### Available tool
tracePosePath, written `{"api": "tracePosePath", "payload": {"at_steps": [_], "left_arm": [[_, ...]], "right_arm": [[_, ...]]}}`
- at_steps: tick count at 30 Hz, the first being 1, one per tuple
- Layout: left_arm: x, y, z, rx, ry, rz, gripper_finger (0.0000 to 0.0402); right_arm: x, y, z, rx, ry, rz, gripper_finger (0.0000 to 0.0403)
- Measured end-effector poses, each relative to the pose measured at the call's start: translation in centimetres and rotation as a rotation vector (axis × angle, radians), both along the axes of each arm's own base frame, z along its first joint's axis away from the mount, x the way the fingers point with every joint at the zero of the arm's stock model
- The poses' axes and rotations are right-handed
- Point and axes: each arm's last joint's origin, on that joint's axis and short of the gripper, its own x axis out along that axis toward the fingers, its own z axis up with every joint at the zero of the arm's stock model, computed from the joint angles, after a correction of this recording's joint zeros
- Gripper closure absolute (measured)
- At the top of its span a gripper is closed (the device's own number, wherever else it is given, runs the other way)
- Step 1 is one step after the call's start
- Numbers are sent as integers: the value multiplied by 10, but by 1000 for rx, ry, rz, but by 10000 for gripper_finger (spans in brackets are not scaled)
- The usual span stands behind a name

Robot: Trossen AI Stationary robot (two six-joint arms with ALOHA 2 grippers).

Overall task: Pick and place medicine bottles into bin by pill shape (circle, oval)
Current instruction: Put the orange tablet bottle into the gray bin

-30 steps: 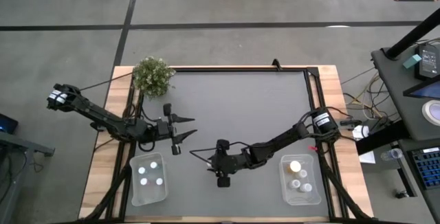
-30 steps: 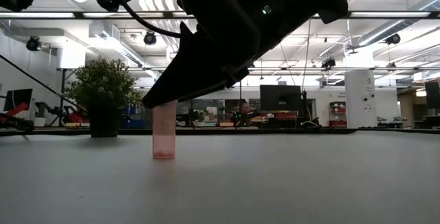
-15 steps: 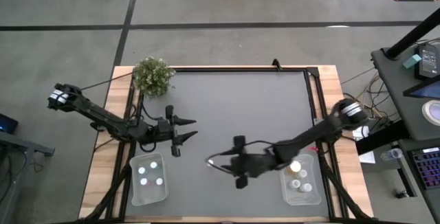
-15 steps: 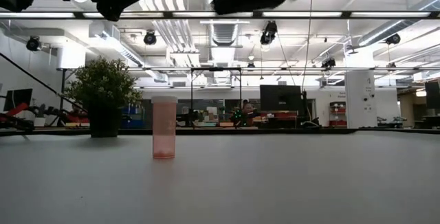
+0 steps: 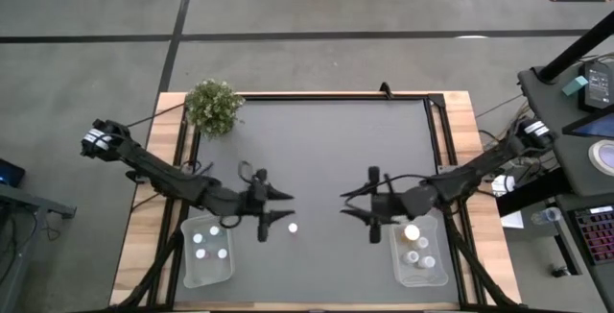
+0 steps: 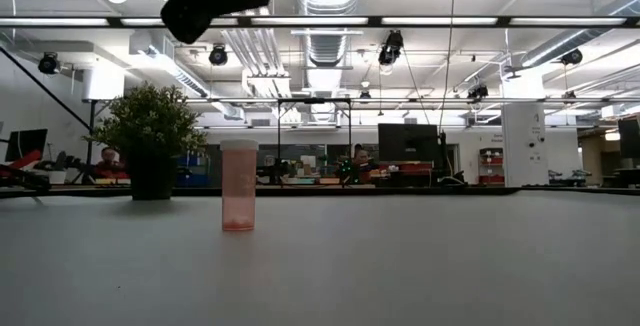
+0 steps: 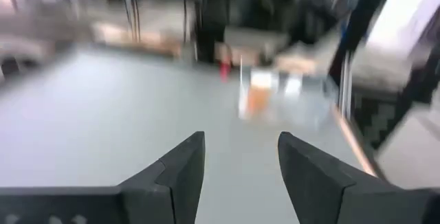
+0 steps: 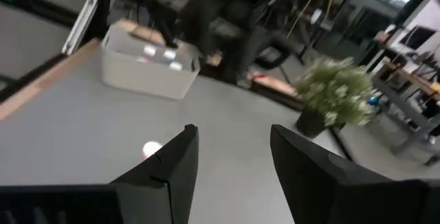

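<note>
One bottle (image 5: pixel 292 227) stands upright alone on the worktop (image 5: pixel 336 150), white cap up, pinkish body in low view (image 6: pixel 238 186). It's well below the left gripper (image 5: pixel 284 207), not touching. Left gripper (image 7: pixel 237 157) is released, nothing between the jaws. Right gripper (image 5: pixel 351 207) sits near the right bin (image 5: pixel 420 276), well apart from the bottle; fingers spread in its wrist view (image 8: pixel 230 148), holding nothing.

Left bin (image 5: pixel 207 273) has approx 4 bottles, right bin several incl. the orange one (image 5: pixel 412 232).

Risks, as I judge them:
- Bottle is tall and narrow w/ a small base, so a finger clipping it on approach likely tips it; it would then roll on the flat worktop.
- Left gripper comes in high and from the side, so a misjudged height means a grip on the cap only and a slip.
- Pill shape can't be read from these views, so wrong-bin drop is possible.
- Both arms reach toward the middle; if both go for the bottle they could clash.

Surface: dark grey matte mat, flat, bare apart from the bottle, wood edges w/ black frame. Plant (image 5: pixel 213 105) at the far left corner.

Room: open lab, concrete floor, ceiling lights and ducts, monitors, people seated far behind.
</note>
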Motion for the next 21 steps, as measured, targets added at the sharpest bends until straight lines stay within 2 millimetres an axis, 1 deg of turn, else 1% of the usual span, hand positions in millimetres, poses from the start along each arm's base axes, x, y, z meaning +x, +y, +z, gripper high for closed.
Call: {"api": "tracePosePath", "payload": {"at_steps": [4,9,12,16,18,21], "left_arm": [[20,-14,4,-70,298,-36,235],[42,-33,10,-77,617,-122,235],[57,-43,9,-77,747,-147,235],[71,-49,3,-32,874,-120,233],[76,-50,0,-17,914,-112,225],[80,-51,-8,-10,942,-105,202]], "right_arm": [[-19,-10,9,0,-58,5,234],[-40,-20,7,10,-79,5,234],[-49,-25,6,30,-99,3,237],[-56,-29,5,55,-109,0,239],[-58,-30,5,59,-117,0,239],[-59,-30,5,64,-119,0,241]]}}
